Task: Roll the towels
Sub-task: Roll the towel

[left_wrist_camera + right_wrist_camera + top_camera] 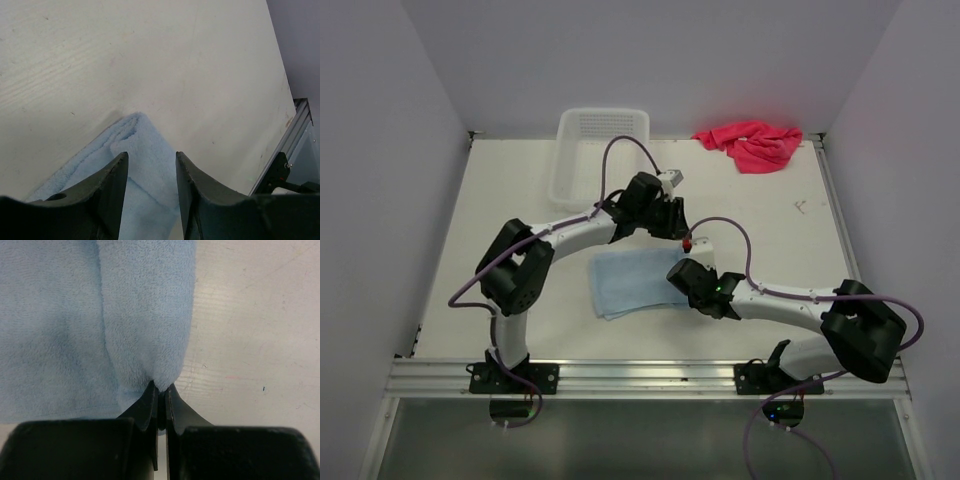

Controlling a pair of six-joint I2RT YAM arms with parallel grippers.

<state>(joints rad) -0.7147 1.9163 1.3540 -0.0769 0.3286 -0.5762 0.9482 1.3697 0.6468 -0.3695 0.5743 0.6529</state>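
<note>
The light blue towel [630, 283] lies flat in the middle of the table, its right edge folded over into a narrow strip [147, 315]. My right gripper [161, 388] is shut on the near end of that strip, at the towel's right edge [682, 275]. At the strip's far corner [142, 145], my left gripper [151, 158] stands over the towel [675, 232]. Its jaws are open, with nothing between them yet and the fingertips still well above the fold. The pink-red towel [752, 143] lies crumpled at the far right of the table, away from both arms.
A white mesh basket [600, 150] stands at the back, left of centre, just behind the left arm's wrist. An aluminium rail [640, 375] runs along the near edge. White walls close in the table on three sides.
</note>
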